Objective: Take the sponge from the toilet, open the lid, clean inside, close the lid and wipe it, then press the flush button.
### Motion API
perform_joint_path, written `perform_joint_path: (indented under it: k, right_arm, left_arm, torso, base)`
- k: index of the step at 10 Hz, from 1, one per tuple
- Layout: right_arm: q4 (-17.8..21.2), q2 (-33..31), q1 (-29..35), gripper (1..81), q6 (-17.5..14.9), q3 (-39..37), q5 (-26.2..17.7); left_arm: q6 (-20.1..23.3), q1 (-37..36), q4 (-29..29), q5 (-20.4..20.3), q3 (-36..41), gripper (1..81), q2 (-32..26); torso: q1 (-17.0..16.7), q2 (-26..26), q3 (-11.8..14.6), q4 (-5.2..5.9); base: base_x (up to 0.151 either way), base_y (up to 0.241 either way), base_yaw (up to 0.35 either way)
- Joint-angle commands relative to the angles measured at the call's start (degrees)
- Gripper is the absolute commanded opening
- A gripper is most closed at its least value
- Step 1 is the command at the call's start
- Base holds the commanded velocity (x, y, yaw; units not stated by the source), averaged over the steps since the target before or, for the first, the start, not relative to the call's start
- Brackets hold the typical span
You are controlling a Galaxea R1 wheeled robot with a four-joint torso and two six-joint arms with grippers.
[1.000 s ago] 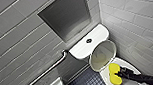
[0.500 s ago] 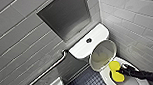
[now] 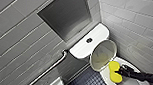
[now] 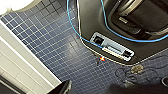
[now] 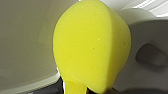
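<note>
On our left, the floor (image 4: pixel 50 50) is a dark blue mosaic of small glossy squares, meeting a white tiled wall (image 4: pixel 22 70). We cannot tell how the jaws of the left gripper (image 4: pixel 95 90) stand.

From the head view, long matte grey wall tiles (image 3: pixel 15 48) run in bands. A slim, rounded metal grab bar (image 3: pixel 52 65) slants across them. Next comes a rectangular recessed niche (image 3: pixel 66 16) lined in dull grey metal.

Below it is the toilet (image 3: pixel 106 79), in glossy white ceramic. Its rounded rectangular tank (image 3: pixel 80 49) carries a round chrome flush button (image 3: pixel 89 40). The lid (image 3: pixel 103 55), a smooth oval flap, stands raised against the tank, so the bowl is open.

Just right of the lid, the sponge (image 3: pixel 114 71) is held over the bowl. It is bright yellow, finely pored foam, pinched at its waist so both ends bulge round. The black right gripper (image 3: pixel 119 73) has its jaws closed on the sponge, and its dark arm crosses the bowl's right-hand rim. The raised lid stands close by the sponge's upper end.
</note>
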Motion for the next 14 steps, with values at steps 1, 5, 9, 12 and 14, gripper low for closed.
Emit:
perform_joint_path:
  k: [1, 5, 9, 12, 14]
  right_arm:
    - [0.6, -3.4, 6.4, 1.0, 0.5, -0.7, -1.1]
    - [0.6, -1.2, 5.7, 1.0, 0.5, -3.2, -1.9]
    - [0.6, -0.7, 5.8, 1.0, 0.5, -3.9, -1.9]
    - [0.6, -0.5, 5.8, 1.0, 0.5, -4.3, -1.9]
    - [0.6, 0.1, 5.7, 1.0, 0.5, -5.0, -2.0]
  left_arm:
    - [0.1, 1.9, 0.0, 5.5, -1.1, 81.1, -1.8]
    - [0.1, 1.9, 0.0, 5.5, -1.1, 81.1, -1.9]
    - [0.2, 1.9, 0.1, 5.3, -1.1, 81.1, -2.0]
    - [0.2, 1.9, 0.1, 5.4, -1.1, 81.1, -2.0]
    - [0.2, 1.9, 0.1, 5.4, -1.1, 81.1, -2.0]
  torso:
    - [0.0, 0.0, 0.0, 0.0]
    - [0.0, 0.0, 0.0, 0.02]
    - [3.8, -5.9, 0.0, 0.02]
    - [3.1, -5.1, 0.0, 0.02]
    - [4.6, -7.6, 0.0, 0.02]
  base:
    - [0.0, 0.0, 0.0]
    - [0.0, 0.0, 0.0]
    - [0.0, 0.0, 0.0]
    - [0.0, 0.0, 0.0]
    - [0.0, 0.0, 0.0]
